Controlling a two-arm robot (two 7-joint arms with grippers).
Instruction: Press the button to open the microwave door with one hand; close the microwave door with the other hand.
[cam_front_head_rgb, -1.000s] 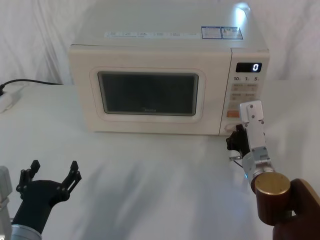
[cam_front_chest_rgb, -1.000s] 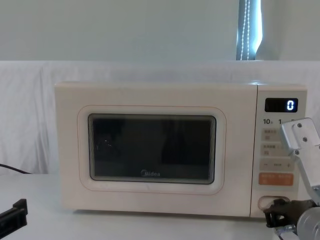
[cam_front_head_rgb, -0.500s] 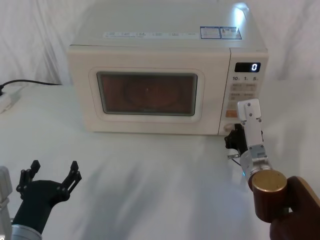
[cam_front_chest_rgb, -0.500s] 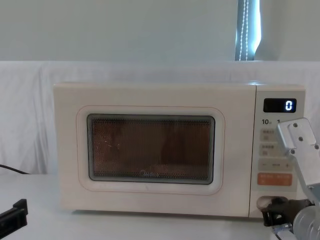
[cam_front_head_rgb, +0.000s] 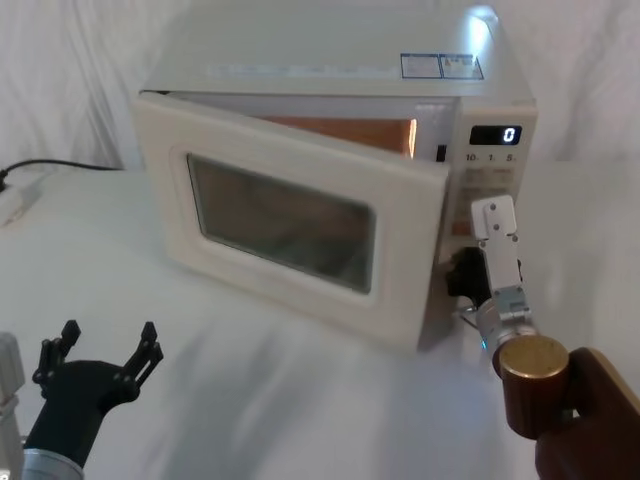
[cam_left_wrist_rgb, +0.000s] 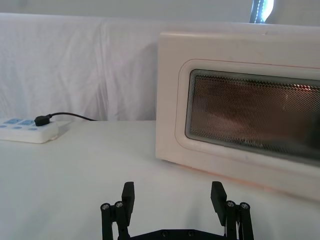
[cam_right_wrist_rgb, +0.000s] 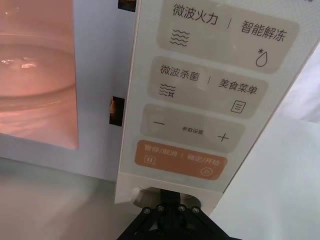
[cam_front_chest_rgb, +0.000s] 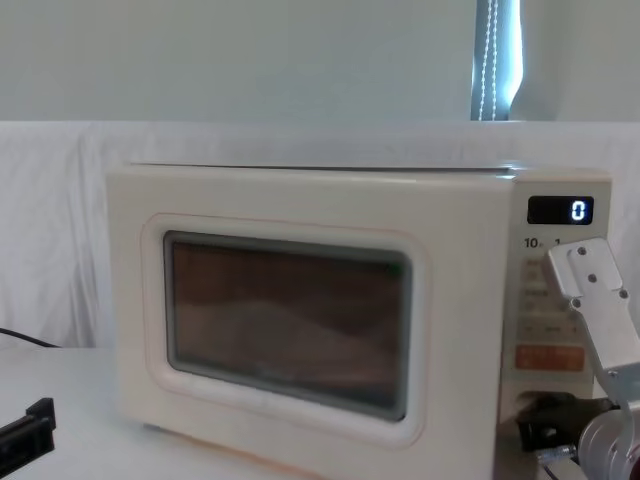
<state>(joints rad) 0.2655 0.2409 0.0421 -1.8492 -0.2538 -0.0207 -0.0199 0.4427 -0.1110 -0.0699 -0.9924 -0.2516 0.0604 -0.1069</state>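
Now the microwave door (cam_front_head_rgb: 290, 225) stands ajar at frame centre, lit cavity showing. At lower right the right gripper (cam_front_head_rgb: 462, 283) meets the button (cam_right_wrist_rgb: 142, 195); its fingers are shut. Spread-fingered, the left gripper (cam_front_head_rgb: 105, 350) at lower left risks shoving the microwave (cam_front_head_rgb: 330, 60) if it pushes off-hinge.

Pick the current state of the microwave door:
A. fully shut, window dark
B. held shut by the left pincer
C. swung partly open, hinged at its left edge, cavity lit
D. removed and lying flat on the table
C: in the head view the microwave door angles out from the microwave, its right edge forward, exposing the orange-lit cavity; the left pincer hovers low, apart from it.
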